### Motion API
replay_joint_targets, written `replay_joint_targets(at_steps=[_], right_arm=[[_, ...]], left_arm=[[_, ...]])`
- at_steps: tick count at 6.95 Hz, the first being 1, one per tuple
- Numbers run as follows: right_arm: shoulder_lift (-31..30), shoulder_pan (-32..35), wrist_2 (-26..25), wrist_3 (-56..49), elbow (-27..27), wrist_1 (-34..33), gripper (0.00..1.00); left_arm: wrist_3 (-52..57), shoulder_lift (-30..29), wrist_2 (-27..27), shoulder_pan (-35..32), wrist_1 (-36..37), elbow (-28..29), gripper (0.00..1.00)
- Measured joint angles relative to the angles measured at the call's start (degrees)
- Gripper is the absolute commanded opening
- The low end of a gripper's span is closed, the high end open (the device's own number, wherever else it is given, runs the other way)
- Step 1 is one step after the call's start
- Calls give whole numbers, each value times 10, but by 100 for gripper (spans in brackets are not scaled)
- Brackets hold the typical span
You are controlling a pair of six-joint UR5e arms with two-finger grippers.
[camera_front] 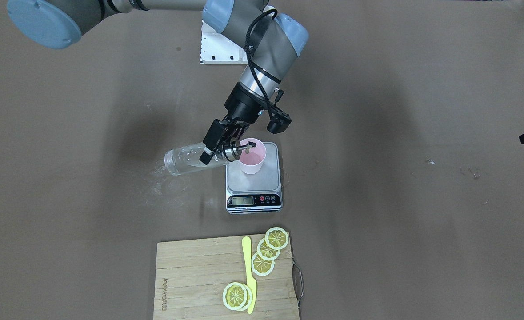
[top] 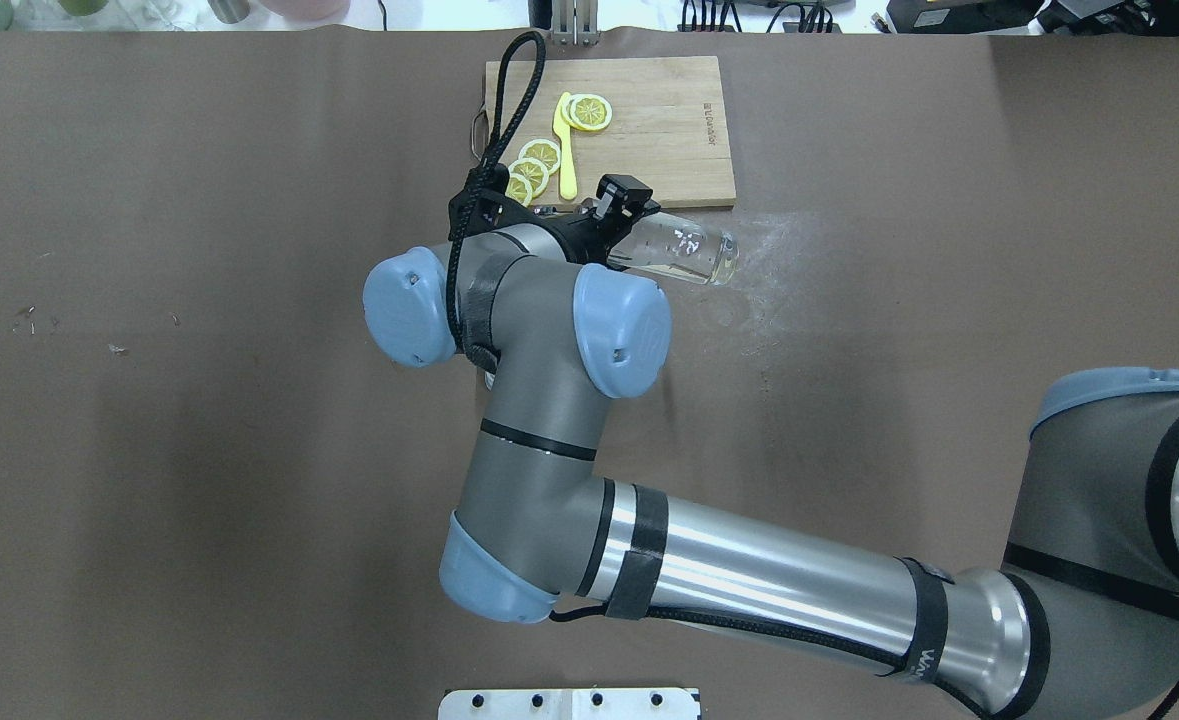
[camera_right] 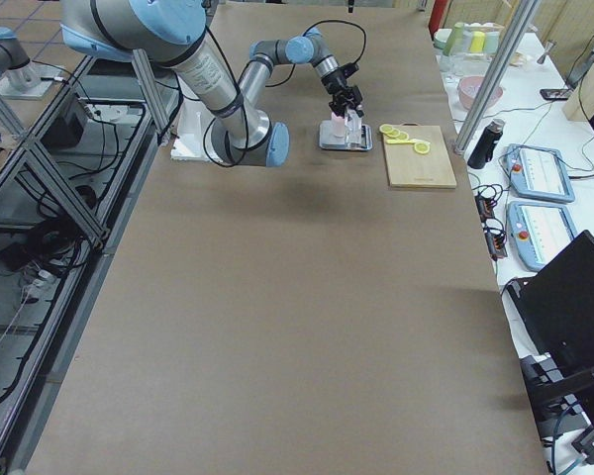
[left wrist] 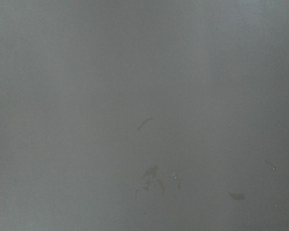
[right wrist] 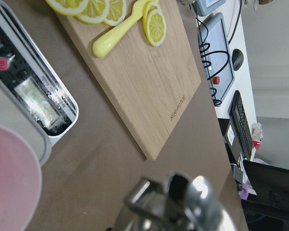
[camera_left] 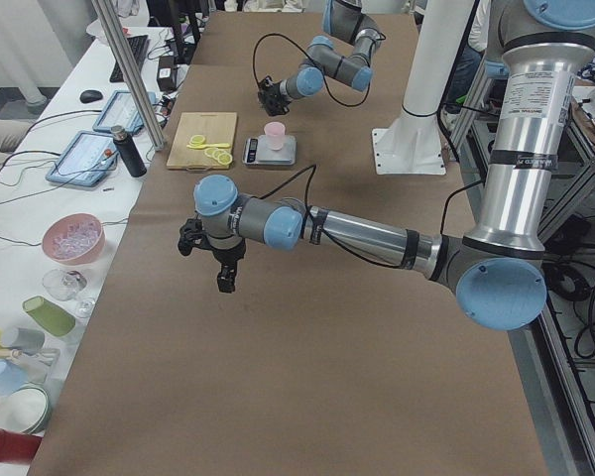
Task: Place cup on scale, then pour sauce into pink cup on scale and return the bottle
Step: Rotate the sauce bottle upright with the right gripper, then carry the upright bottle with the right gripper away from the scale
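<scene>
Sauce (camera_front: 182, 165), clear and colourless, is seen through the glass of the bottle (camera_front: 186, 158), which is held tipped almost level above the table. The bottle is clamped near its neck between the black fingers of the right gripper (camera_front: 216, 149), the glass base pointing away from the scale (camera_front: 254, 184). The metal pourer cap (camera_front: 233, 151) is brought over the rim of the cup (camera_front: 253, 162); whether liquid is running from it cannot be told. The cup is stood upright on the steel plate of the scale, towards the plate's far edge from the display, and pink is seen at the edge of the right wrist view beside the scale's lit display. A wooden cutting board (camera_front: 195, 275) is laid near the scale on its display side, with lemon slices (camera_front: 262, 264) and a yellow knife (camera_front: 248, 271) on it. The left gripper (camera_left: 225, 270) is held above bare table, well apart from the scale, and whether its fingers are apart or together cannot be told; only a blurred grey surface is shown in its wrist view.
</scene>
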Motion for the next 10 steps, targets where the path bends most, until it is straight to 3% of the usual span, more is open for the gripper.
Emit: replay_joint_targets(at_steps=[3,7,10], right_arm=[[-58,63,109,-32,61,89,0],[-164,150,264,-47,102,234,0],[-256,198,361,-41,183,271,0]], left_arm=[[1,-1,1,-2,0,-2,97],[5,-1,2,-6,-19,0,97],[5,-7,2,-15,-31,0,97]])
